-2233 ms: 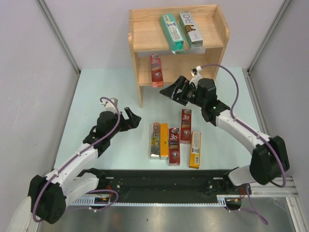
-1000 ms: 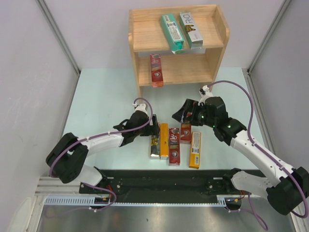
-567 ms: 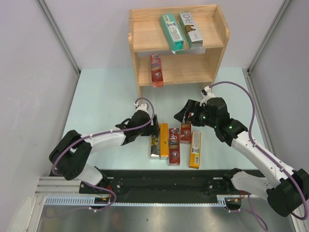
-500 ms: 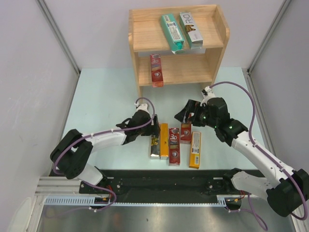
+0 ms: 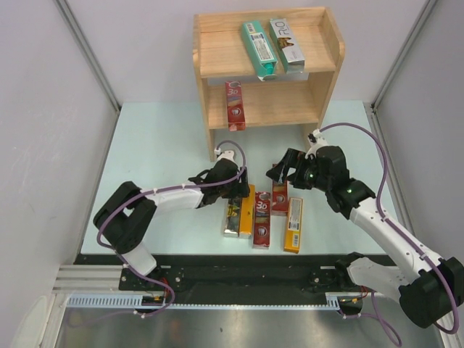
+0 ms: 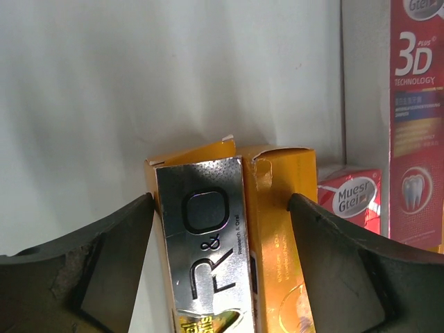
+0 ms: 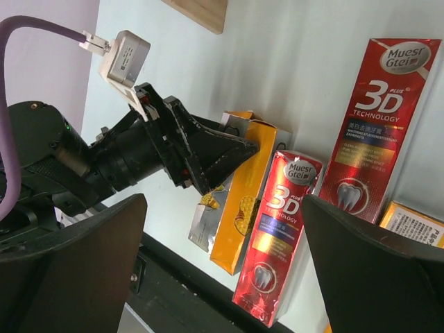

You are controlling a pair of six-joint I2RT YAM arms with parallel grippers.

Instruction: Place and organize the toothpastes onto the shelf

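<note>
L gripper (image 6: 220, 202), part shut & pressed against both, straddles silver R&O carton (image 6: 207, 263) + orange carton (image 6: 279, 229) btwn its fingers; shift sideways so only one gets pinched.

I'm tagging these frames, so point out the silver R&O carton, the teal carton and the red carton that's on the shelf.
silver R&O carton (image 6: 205, 260): left wrist view, on its printed silver face.
teal carton (image 5: 259, 48): top view, middle of its upper face.
shelved red carton (image 5: 234, 106): top view, middle of its face.
</note>
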